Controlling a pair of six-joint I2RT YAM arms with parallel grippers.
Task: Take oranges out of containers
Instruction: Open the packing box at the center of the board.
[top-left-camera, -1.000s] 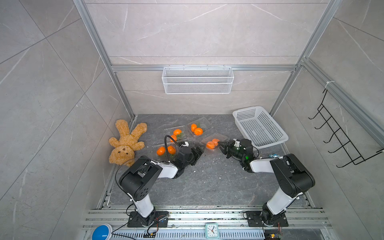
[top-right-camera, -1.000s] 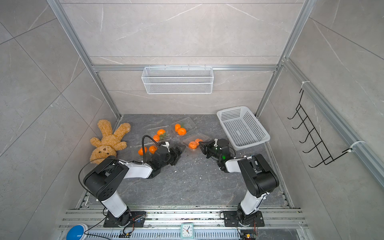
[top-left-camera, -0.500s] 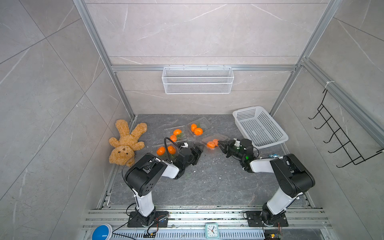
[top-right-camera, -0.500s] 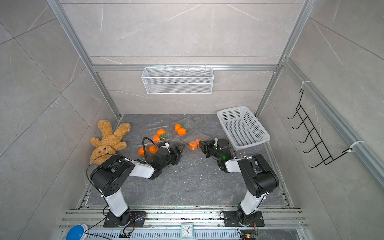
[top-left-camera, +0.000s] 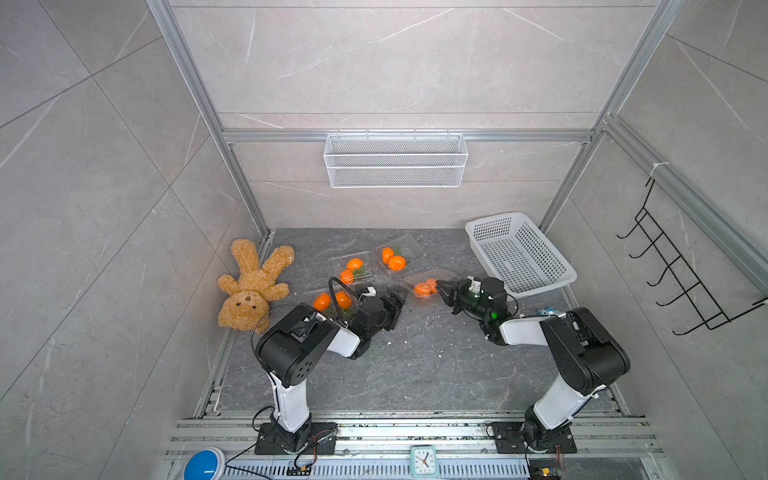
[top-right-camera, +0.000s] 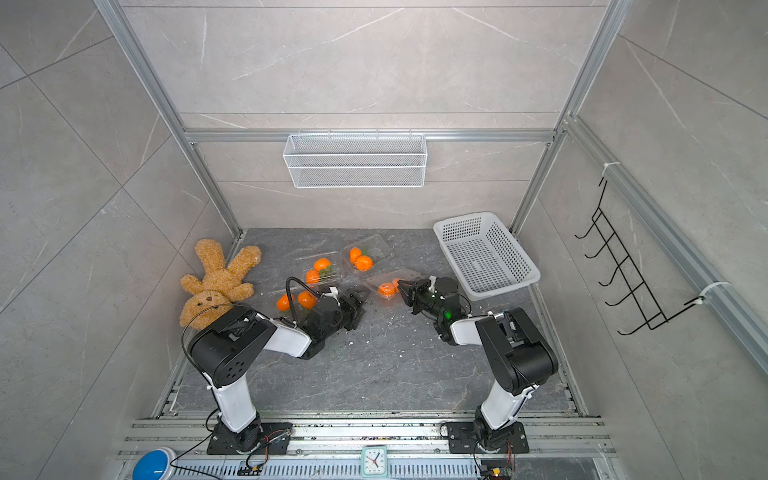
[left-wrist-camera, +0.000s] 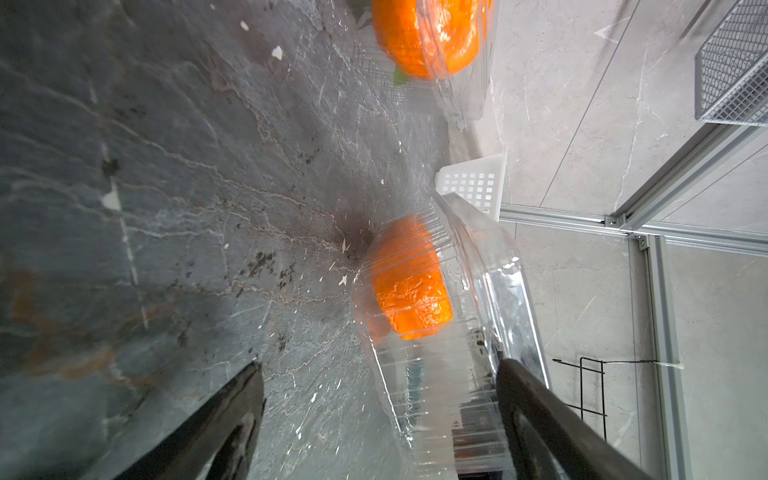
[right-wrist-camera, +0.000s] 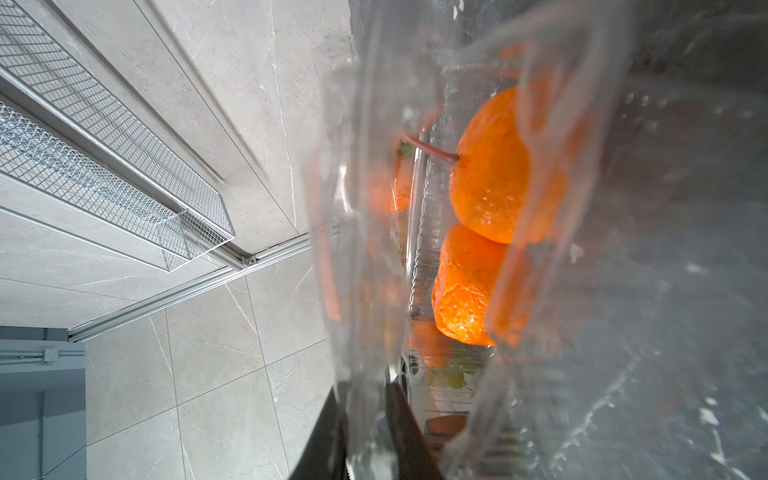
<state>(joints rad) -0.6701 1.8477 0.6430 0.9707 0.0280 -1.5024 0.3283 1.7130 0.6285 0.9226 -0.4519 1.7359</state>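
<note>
Several clear containers with oranges lie on the dark floor. The nearest container (top-left-camera: 441, 274) (top-right-camera: 409, 274) holds two oranges (top-left-camera: 424, 289) (right-wrist-camera: 494, 174) and lies between my grippers. My right gripper (top-left-camera: 441, 285) (right-wrist-camera: 365, 428) is shut on its thin clear lid edge. My left gripper (top-left-camera: 398, 297) (left-wrist-camera: 382, 419) is open at the container's opposite end. The clear box end (left-wrist-camera: 436, 395) sits between its fingers (left-wrist-camera: 540, 415), close to one and apart from the other. An orange (left-wrist-camera: 411, 291) shows through the ribbed plastic.
Three more containers with oranges (top-left-camera: 395, 259) (top-left-camera: 354, 264) (top-left-camera: 332, 301) lie behind and to the left. A white perforated basket (top-left-camera: 519, 253) stands at the right, a teddy bear (top-left-camera: 253, 286) at the left. A wire basket (top-left-camera: 395, 160) hangs on the back wall.
The left gripper's jaws have narrowed around the container's end, and the left arm has shifted slightly. The right gripper keeps its hold in place.
</note>
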